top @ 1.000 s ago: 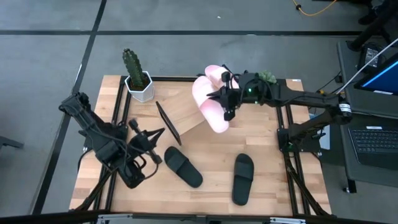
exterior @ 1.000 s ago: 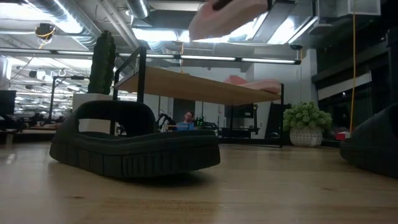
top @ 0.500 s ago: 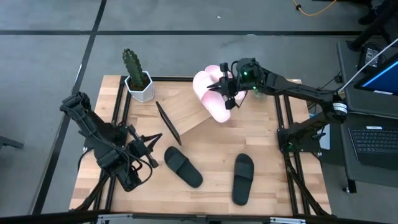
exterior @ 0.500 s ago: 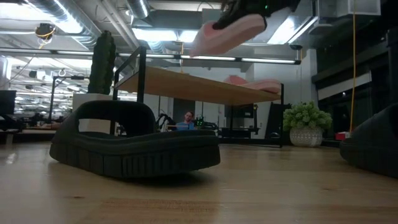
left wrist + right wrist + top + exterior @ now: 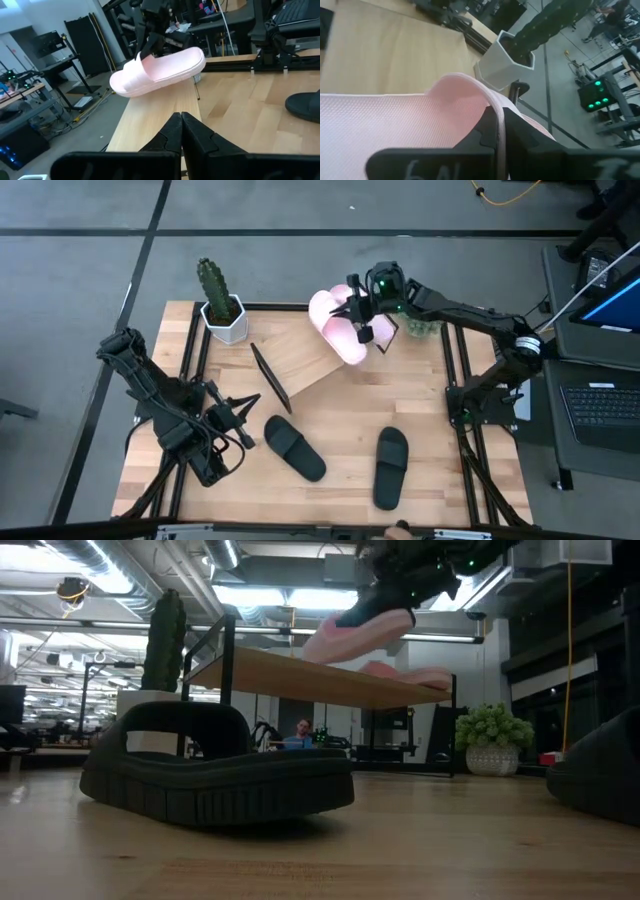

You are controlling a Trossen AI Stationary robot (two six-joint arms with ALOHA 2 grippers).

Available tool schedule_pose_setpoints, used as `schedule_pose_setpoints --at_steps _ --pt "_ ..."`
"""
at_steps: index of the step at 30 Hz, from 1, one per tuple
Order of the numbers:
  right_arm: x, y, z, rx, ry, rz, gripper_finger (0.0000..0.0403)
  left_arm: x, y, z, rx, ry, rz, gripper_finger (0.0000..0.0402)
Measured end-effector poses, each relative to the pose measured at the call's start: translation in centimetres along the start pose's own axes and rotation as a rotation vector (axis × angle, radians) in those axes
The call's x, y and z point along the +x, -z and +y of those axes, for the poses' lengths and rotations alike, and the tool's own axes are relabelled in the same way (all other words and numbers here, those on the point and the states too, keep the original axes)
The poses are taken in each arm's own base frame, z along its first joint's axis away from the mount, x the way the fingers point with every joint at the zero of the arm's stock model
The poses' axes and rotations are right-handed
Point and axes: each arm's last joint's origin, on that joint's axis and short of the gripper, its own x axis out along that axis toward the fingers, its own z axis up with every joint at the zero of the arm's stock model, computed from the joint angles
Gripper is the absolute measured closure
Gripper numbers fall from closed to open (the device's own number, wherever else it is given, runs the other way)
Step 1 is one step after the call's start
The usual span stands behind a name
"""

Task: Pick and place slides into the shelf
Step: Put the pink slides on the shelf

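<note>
Right end effector (image 5: 366, 319) was clamped on the strap of a pink slide (image 5: 345, 340), holding it above the shelf (image 5: 300, 360). A second pink slide (image 5: 410, 673) lay on the shelf. Left end effector (image 5: 252, 395) sat shut and empty over the bench (image 5: 440, 450), near two black slides (image 5: 295, 447).

We're in a robotics lab inside an open-plan office: exposed ceiling ducts (image 5: 120, 565), long strip lights (image 5: 400, 637), desks with monitors (image 5: 12, 705), and a laptop (image 5: 605, 415) beside the rig.

Pink slide (image 5: 345, 340) in my dark right gripper (image 5: 362, 318): pale, fine woven texture. Two floor slides (image 5: 294, 447) matte black. Shelf (image 5: 300, 352) light wood, black wire frame. Cactus (image 5: 211, 280) green, pot (image 5: 226, 321) white.
</note>
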Motion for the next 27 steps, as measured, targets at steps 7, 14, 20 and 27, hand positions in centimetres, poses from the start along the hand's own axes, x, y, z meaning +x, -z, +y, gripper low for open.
schedule_pose_setpoints --at_steps 7,14,20,27 --pt "1.0 1.7 -0.2 0.011 -0.016 0.03 0.0387 0.0 0.0 0.0 0.0 -0.002 -0.004 0.04" --pt "1.4 2.3 -0.1 0.004 -0.025 0.042 0.0387 0.0 0.0 0.0 0.0 -0.004 -0.01 0.04" --pt "1.2 2.8 -0.1 0.018 -0.045 0.068 0.0387 0.0 0.0 0.0 0.0 -0.004 -0.01 0.04" --pt "1.0 3.0 -0.1 0.029 -0.053 0.079 0.0387 0.0 0.0 0.0 0.001 -0.004 -0.01 0.04"
